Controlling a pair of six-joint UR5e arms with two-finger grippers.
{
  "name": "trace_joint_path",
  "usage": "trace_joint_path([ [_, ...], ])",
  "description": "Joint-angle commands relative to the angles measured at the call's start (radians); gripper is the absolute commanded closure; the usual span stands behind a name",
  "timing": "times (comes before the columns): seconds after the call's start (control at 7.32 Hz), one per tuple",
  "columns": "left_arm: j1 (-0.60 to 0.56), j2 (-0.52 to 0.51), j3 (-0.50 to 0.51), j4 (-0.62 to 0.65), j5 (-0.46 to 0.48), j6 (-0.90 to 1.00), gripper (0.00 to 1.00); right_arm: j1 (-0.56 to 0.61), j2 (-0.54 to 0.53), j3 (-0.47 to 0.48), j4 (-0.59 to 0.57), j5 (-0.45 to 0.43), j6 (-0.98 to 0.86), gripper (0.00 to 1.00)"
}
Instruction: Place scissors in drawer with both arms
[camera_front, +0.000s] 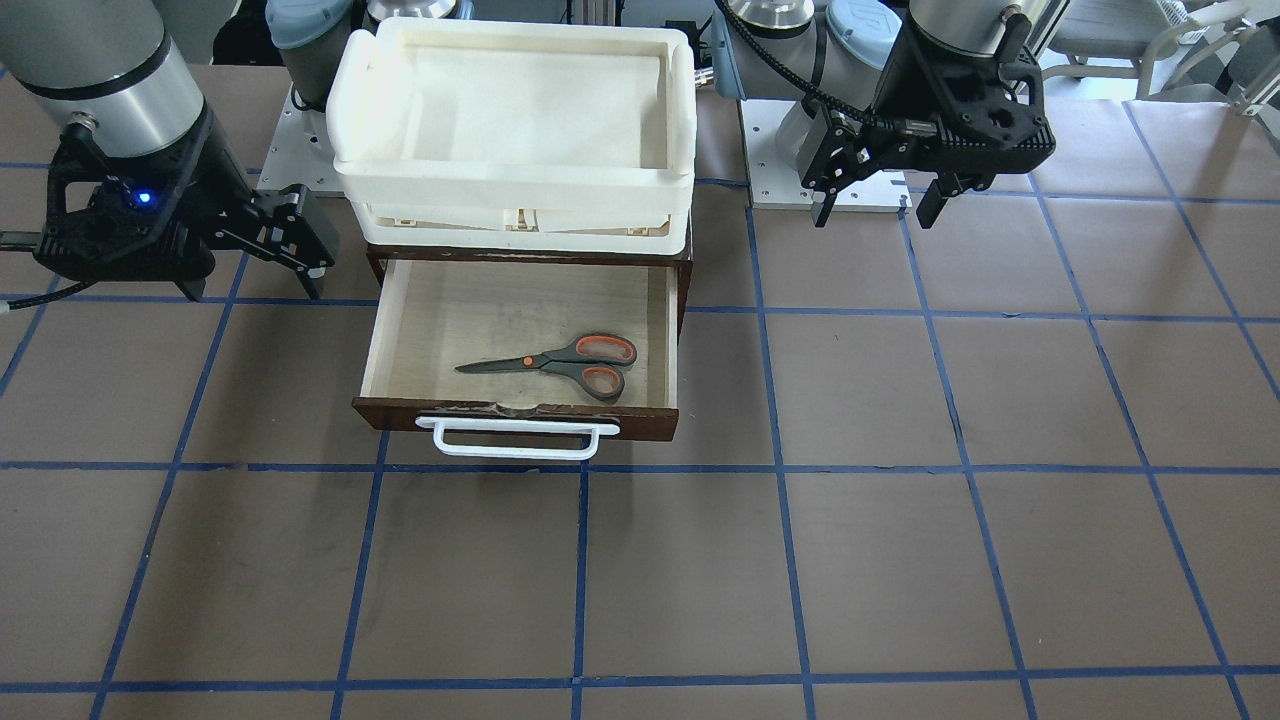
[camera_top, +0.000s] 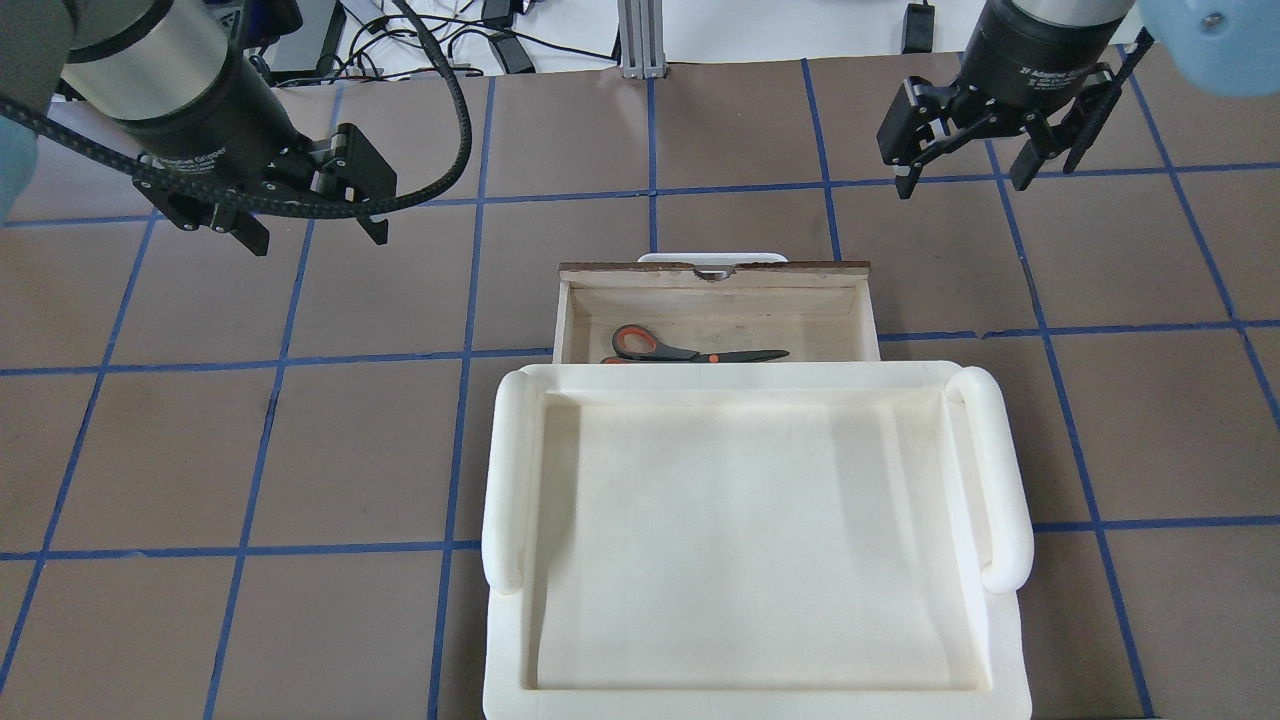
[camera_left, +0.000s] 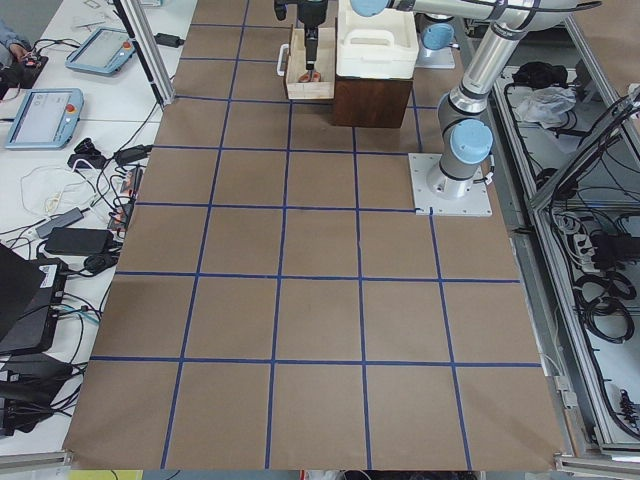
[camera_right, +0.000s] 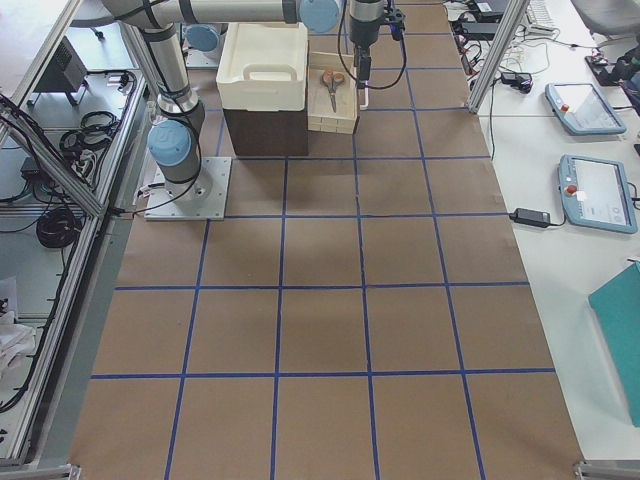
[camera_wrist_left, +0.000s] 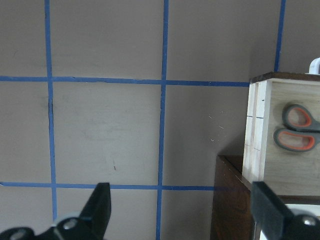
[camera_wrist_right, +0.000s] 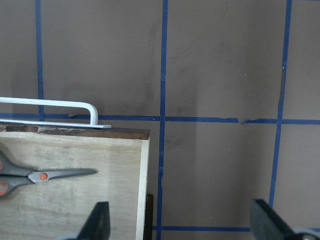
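The scissors (camera_front: 560, 362) lie flat inside the open dark brown drawer (camera_front: 372, 340), handles toward my left side. They also show in the overhead view (camera_top: 690, 353), partly hidden by the bin's rim, and in both wrist views (camera_wrist_left: 297, 127) (camera_wrist_right: 40, 175). The drawer's white bar handle (camera_front: 515, 438) faces away from me. My left gripper (camera_top: 318, 240) is open and empty, above the table beside the drawer's left side. My right gripper (camera_top: 962, 186) is open and empty, above the table off the drawer's right front corner. Neither touches anything.
A cream-white plastic bin (camera_top: 750, 520) sits on top of the brown cabinet (camera_wrist_left: 235, 200), over the drawer's rear part. The brown table (camera_front: 900, 500) carries a blue tape grid. The arm bases (camera_front: 800, 120) stand behind the cabinet.
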Motion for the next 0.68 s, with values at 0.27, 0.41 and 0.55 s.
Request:
trace_joint_path([
  [0.27, 0.001, 0.0, 0.0, 0.0, 0.0, 0.017, 0.01, 0.0, 0.002, 0.0, -0.005, -0.003, -0.001, 0.0],
  [0.41, 0.001, 0.0, 0.0, 0.0, 0.0, 0.018, 0.01, 0.0, 0.002, 0.0, -0.005, -0.003, -0.001, 0.0],
  [0.55, 0.001, 0.0, 0.0, 0.0, 0.0, 0.018, 0.01, 0.0, 0.002, 0.0, -0.002, -0.003, -0.001, 0.0],
])
